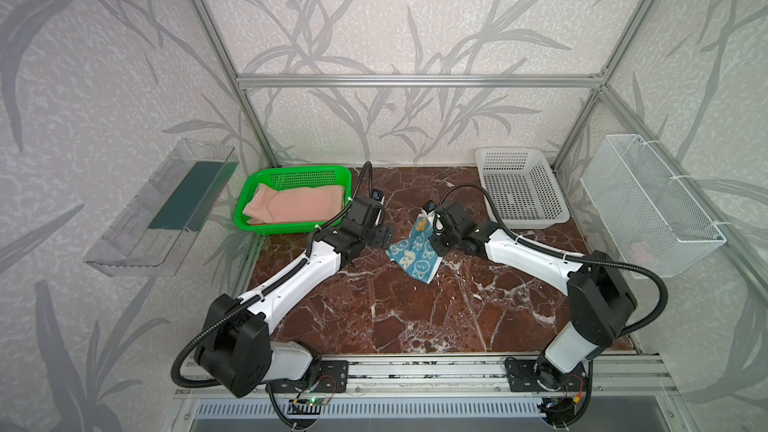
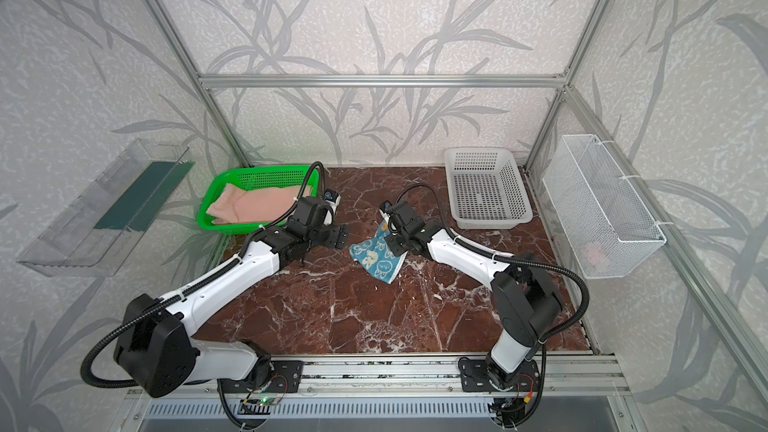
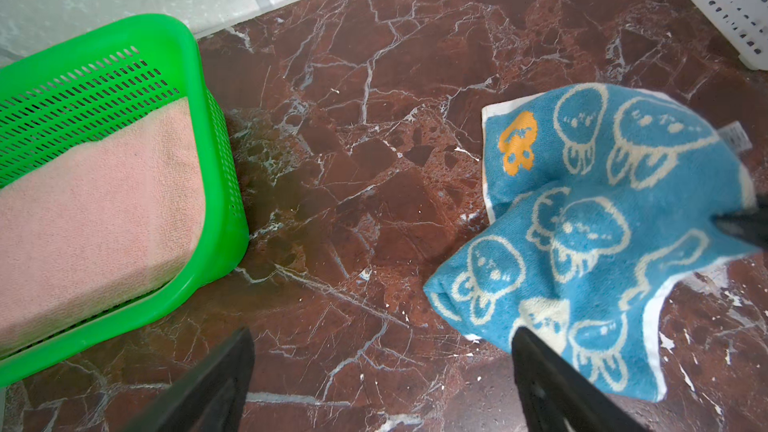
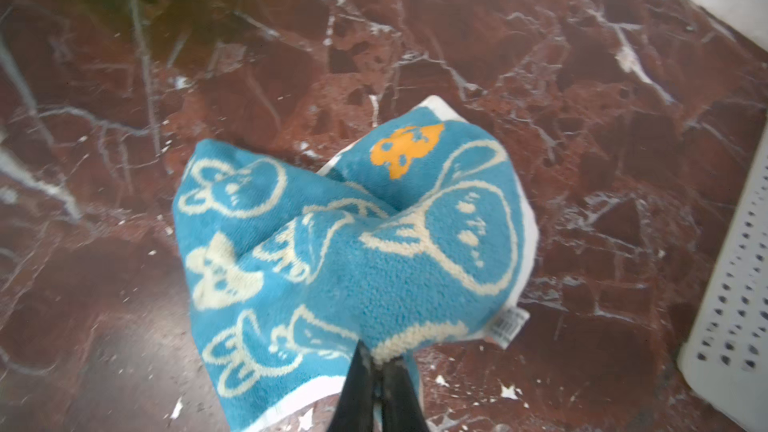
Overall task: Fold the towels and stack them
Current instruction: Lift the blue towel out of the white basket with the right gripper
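A small teal towel point(image 1: 411, 254) point(image 2: 376, 258) with white cartoon faces hangs bunched over the middle of the marble table. My right gripper point(image 4: 380, 357) is shut on its edge, near a small label. The gripper point(image 1: 433, 241) comes at the towel from the right. My left gripper point(image 3: 382, 332) point(image 1: 388, 236) is open just left of the towel point(image 3: 582, 234), with bare table between its fingers. One fingertip point(image 3: 524, 340) overlaps the towel's edge in the left wrist view. A plain pink towel point(image 1: 299, 207) point(image 3: 95, 209) lies folded in the green basket point(image 1: 248, 205).
The green basket point(image 2: 205, 211) stands at the back left and a white perforated basket point(image 1: 519, 193) at the back right. A wire basket point(image 1: 648, 209) hangs on the right wall and a clear tray point(image 1: 162, 209) on the left wall. Brown marble table point(image 1: 395, 313) lies in front.
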Robot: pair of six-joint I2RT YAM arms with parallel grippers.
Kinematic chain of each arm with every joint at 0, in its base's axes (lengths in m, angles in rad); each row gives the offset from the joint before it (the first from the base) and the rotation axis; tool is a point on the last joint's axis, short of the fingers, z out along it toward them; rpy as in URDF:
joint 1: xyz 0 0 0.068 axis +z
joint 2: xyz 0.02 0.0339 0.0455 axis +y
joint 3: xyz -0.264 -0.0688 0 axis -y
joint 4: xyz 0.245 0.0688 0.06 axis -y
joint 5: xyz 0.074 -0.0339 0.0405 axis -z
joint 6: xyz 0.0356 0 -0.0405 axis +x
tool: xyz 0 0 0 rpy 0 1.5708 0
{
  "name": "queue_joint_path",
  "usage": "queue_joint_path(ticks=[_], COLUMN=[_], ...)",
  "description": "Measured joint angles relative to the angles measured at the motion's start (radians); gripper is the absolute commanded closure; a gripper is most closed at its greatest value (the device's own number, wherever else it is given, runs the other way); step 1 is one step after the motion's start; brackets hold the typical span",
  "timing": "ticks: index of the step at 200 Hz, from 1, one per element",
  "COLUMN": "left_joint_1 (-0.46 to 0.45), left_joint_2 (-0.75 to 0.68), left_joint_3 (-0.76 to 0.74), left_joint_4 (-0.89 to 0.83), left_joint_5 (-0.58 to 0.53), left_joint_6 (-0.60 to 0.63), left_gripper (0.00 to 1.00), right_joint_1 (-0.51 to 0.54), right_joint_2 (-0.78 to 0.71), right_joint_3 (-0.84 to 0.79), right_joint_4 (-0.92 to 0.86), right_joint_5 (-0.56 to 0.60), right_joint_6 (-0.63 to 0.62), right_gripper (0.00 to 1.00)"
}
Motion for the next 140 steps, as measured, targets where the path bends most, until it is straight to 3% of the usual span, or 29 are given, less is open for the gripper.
queue_joint_path(ticks=[18, 43, 82, 114, 140], left_joint_1=[0.000, 0.000, 0.000, -0.001, -0.017], left_joint_2=[0.005, 0.007, 0.048, 0.093, 0.114], left_joint_3=[0.000, 0.000, 0.000, 0.002, 0.019], left_joint_4=[0.000, 0.000, -0.003, -0.018, -0.031], left_joint_5=[-0.005, -0.014, -0.018, 0.014, 0.055], left_joint_6=[0.000, 0.000, -0.002, -0.006, -0.011], left_gripper=[0.03, 0.03, 0.04, 0.05, 0.06], right_joint_1=[0.043, 0.075, 0.071, 0.040, -0.048], right_joint_2=[0.021, 0.047, 0.006, -0.090, -0.158], right_joint_3=[0.002, -0.012, -0.077, -0.090, -0.121], right_joint_4=[-0.013, -0.027, -0.042, -0.037, 0.008], right_joint_5=[-0.043, -0.116, -0.135, -0.104, -0.097], right_joint_6=[-0.010, -0.005, 0.021, 0.053, 0.108], right_gripper=[0.82, 0.61, 0.43, 0.39, 0.39])
